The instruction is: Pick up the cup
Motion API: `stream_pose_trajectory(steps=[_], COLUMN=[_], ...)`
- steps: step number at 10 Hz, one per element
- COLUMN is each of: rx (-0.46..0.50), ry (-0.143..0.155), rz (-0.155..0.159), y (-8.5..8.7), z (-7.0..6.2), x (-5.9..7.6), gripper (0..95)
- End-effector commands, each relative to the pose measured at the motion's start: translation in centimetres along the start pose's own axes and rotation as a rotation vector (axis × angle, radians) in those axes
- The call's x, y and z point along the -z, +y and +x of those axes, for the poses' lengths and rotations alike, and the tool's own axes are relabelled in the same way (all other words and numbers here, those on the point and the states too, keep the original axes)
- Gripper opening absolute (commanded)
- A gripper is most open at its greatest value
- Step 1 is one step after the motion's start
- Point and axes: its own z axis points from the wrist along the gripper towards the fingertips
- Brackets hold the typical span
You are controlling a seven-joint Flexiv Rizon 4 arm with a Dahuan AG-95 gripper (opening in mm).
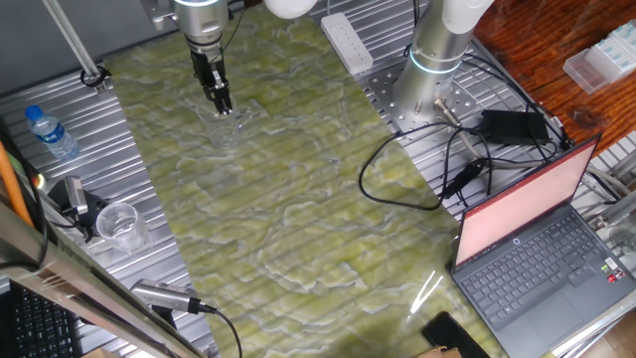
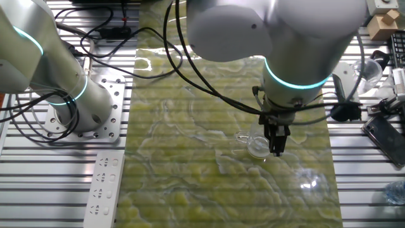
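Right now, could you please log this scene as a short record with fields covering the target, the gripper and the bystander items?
target: small clear cup with a handle, upright on the green mat
gripper: two-finger gripper at the cup's rim; grip unclear
other cup: whiter clear cup, off the mat
bottle: blue-capped water bottle, off the mat
laptop: open laptop

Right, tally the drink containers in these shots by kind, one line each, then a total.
Clear cups: 2, the cup on the green mat under the hand, and another clear cup on the metal table by the left edge.
Water bottles with a blue cap: 1.
Total: 3.
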Motion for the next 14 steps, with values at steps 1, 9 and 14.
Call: stream_pose_trajectory(steps=[1,9,14], rx=[0.055,0.033,0.042], ry=[0.052,0.060,0.060], rz=[-0.028,-0.037,-0.053], y=[0.08,0.08,0.04], z=[0.00,0.00,-0.02], x=[0.05,0.05,-0.02], gripper=[95.0,95.0,95.0])
